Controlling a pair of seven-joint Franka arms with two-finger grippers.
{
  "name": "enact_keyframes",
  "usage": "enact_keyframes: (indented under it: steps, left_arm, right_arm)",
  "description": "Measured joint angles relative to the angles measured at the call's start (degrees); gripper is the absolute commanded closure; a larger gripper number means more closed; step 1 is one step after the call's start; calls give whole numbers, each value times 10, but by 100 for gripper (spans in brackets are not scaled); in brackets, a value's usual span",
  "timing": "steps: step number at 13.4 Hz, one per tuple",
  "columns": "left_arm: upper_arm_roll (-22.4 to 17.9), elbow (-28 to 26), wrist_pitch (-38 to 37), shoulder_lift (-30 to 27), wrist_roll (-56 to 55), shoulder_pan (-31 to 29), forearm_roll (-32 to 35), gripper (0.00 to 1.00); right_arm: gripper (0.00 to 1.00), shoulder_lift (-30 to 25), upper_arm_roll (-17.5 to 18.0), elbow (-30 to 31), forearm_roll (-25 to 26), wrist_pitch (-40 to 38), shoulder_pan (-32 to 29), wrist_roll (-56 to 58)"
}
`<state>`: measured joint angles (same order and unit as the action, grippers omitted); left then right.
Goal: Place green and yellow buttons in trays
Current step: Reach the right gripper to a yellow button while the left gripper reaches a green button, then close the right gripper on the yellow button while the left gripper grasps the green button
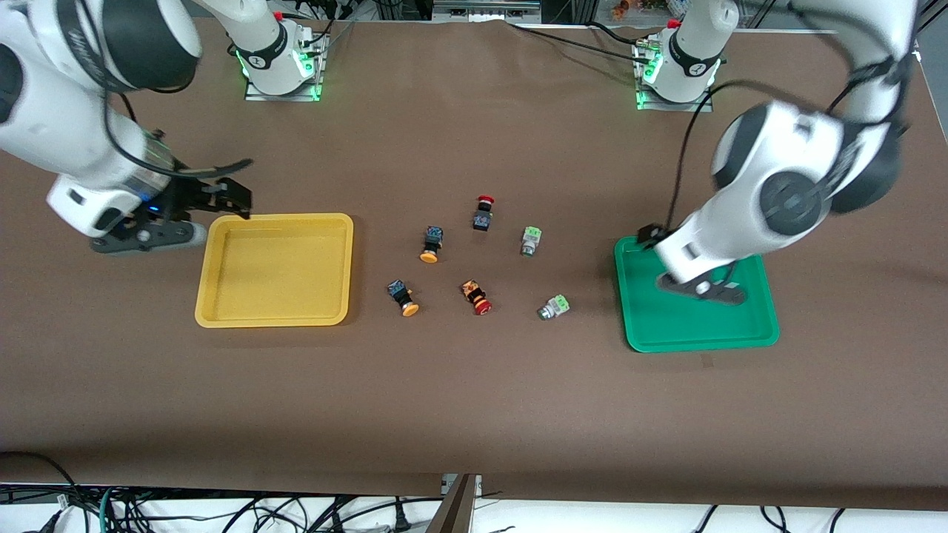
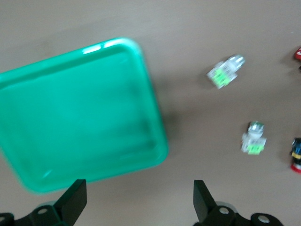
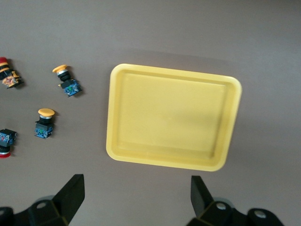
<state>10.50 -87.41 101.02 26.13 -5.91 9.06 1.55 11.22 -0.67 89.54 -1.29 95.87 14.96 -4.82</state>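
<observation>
Progress: nil so far, by the look of it. Shallow yellow plastic tray and shallow green plastic tray both hold nothing. Two orange-yellow-capped dark buttons and two pale-green silvery-headed buttons lie loose on the brown bench between the trays, mixed with two red-capped switches. Left gripper hangs over the green tray, fingers spread, holding nothing. Right gripper hangs beside the yellow tray, likewise spread and unladen. All four placements remain.
</observation>
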Motion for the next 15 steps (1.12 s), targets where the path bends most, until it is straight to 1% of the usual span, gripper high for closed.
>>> enact_keyframes:
  steps: [2, 3, 4, 6, 8, 10, 12, 15]
  left_arm:
    - [1, 48, 75, 85, 24, 44, 36, 0]
    - [1, 60, 122, 114, 35, 60, 53, 0]
    - [1, 66, 162, 136, 51, 69, 58, 0]
    - [-1, 68, 220, 170, 92, 72, 61, 0]
    - [1, 69, 240, 192, 120, 73, 61, 0]
    - [3, 69, 245, 208, 121, 90, 62, 0]
    - [3, 68, 250, 218, 120, 105, 62, 0]
    - [3, 61, 250, 224, 121, 111, 63, 0]
  right_arm:
    - [0, 41, 1, 3, 0, 36, 30, -1]
    - [0, 72, 2, 5, 0, 70, 43, -1]
    - [0, 108, 4, 6, -1, 115, 57, -1]
    - [0, 179, 6, 6, -1, 208, 93, -14]
    - [0, 238, 7, 5, -1, 290, 116, -47]
    - [0, 276, 9, 2, -1, 343, 126, -63]
    - [0, 295, 9, 1, -1, 366, 135, -66]
    - [0, 312, 10, 0, -1, 394, 142, -67]
